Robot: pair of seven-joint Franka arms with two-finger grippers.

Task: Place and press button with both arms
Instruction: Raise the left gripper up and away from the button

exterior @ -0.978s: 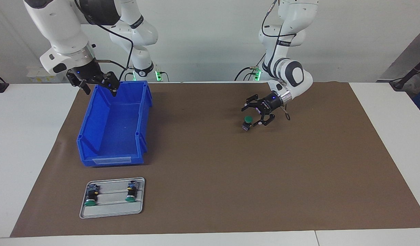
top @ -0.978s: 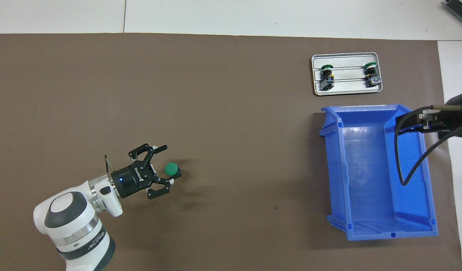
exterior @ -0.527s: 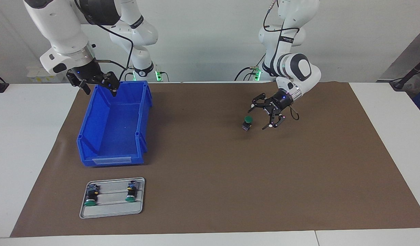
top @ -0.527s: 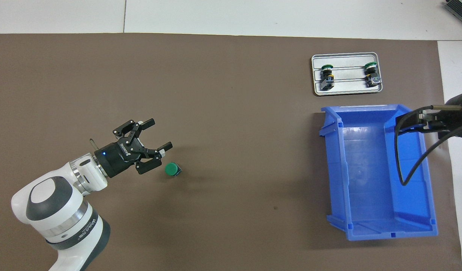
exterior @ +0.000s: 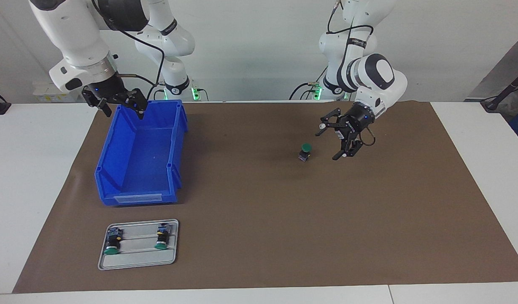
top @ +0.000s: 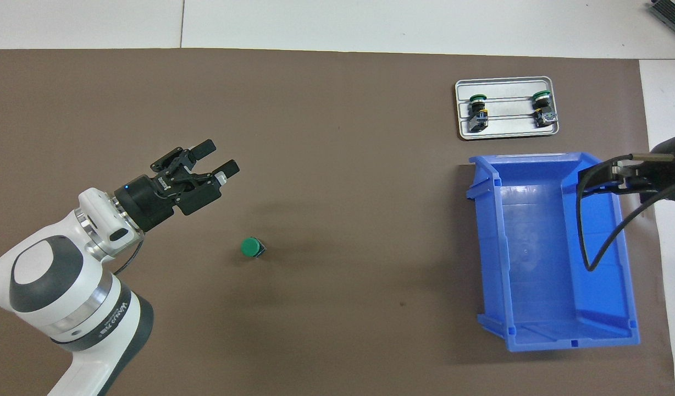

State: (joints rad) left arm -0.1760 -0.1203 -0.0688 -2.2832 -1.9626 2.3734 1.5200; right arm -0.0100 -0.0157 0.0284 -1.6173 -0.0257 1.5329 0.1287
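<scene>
**Button placed, press still to come**

Button (exterior: pixel 305 151) stands cap-up on the brown mat (exterior: pixel 259 236), mid-bench toward the robots' edge: placing looks done, pressing is left. Left tool (exterior: pixel 339 140) hangs beside it, jaws wide and empty. Right tool (exterior: pixel 115 101), also wide, waits over the blue bin's (exterior: pixel 134 162) rim. The facing view shows the gap between left tool and button; the overhead view mostly cuts off the right arm.
</scene>
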